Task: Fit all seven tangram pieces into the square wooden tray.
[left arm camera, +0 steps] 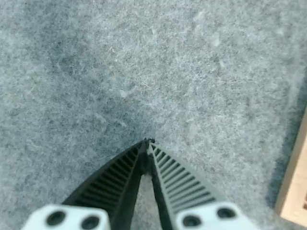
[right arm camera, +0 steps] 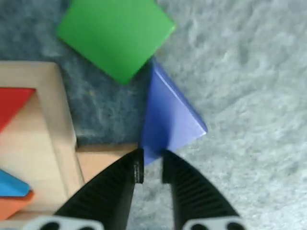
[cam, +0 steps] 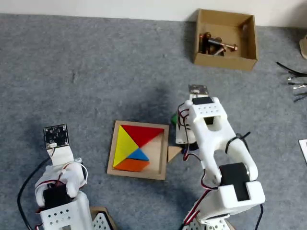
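1. The square wooden tray (cam: 165, 141) is seen lying flat on the grey worktop (cam: 72, 72), between the two arms
2. Four pieces are seated inside the tray: a red triangle (cam: 143, 132), a yellow triangle (cam: 123, 145), a light blue triangle (cam: 139, 154) and an orange piece (cam: 132, 165); bare wood is left showing along the tray's side nearest the right arm (cam: 216, 148)
3. A plain wooden triangle (cam: 173, 154) is found outside the tray, touching its wall on the right arm's side
4. A green square (right arm camera: 115, 36) is laid on the worktop just off a corner of the tray, on that same side
5. An indigo triangle (right arm camera: 168, 117) is placed near the tray, beyond the wooden triangle, with one corner meeting the green square and another beside the wooden triangle
6. The right claw (right arm camera: 152, 163) is held low just outside the tray, by the wooden triangle; its fingers (right arm camera: 184, 182) are kept slightly apart, and the nearest corner of the indigo triangle is seen at the gap between the tips; whether it is touched cannot be told
7. The left claw (left arm camera: 146, 143) is pressed together with nothing in it, over bare worktop on the tray's other side, near the tray's wall
8. A cardboard box (cam: 224, 60) holding metal parts (cam: 217, 45) is set well apart from the tray, past its far side
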Controlling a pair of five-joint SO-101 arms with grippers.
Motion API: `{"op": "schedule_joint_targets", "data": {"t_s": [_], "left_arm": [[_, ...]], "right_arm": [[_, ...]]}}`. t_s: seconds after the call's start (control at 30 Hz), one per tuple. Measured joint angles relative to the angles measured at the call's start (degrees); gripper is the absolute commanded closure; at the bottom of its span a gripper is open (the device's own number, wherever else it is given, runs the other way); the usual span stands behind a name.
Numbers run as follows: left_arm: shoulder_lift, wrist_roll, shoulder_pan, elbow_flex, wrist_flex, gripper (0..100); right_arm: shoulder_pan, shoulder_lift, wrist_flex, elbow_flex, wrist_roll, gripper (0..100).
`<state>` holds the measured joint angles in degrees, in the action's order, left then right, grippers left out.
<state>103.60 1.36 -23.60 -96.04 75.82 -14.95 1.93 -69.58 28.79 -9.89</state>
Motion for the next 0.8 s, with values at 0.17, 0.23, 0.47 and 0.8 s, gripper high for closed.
{"op": "schedule_joint_targets", "data": {"t_s": [0.17, 0.23, 0.47, 0.8], "left_arm": [[0.0, 0.0, 0.0, 0.0, 0.0, 99], [0.0, 0.0, 0.0, 0.0, 0.0, 99], [0.0, 0.0, 0.0, 0.0, 0.0, 99], [0.0, 0.0, 0.0, 0.0, 0.0, 99]], "right_arm": [[-0.1, 0.0, 0.4, 0.0, 0.0, 88.2], [-0.1, 0.0, 0.7, 0.0, 0.0, 88.2], [0.0, 0.0, 4.0, 0.0, 0.0, 88.0], [0.1, 0.0, 5.1, 0.0, 0.0, 80.7]]}}
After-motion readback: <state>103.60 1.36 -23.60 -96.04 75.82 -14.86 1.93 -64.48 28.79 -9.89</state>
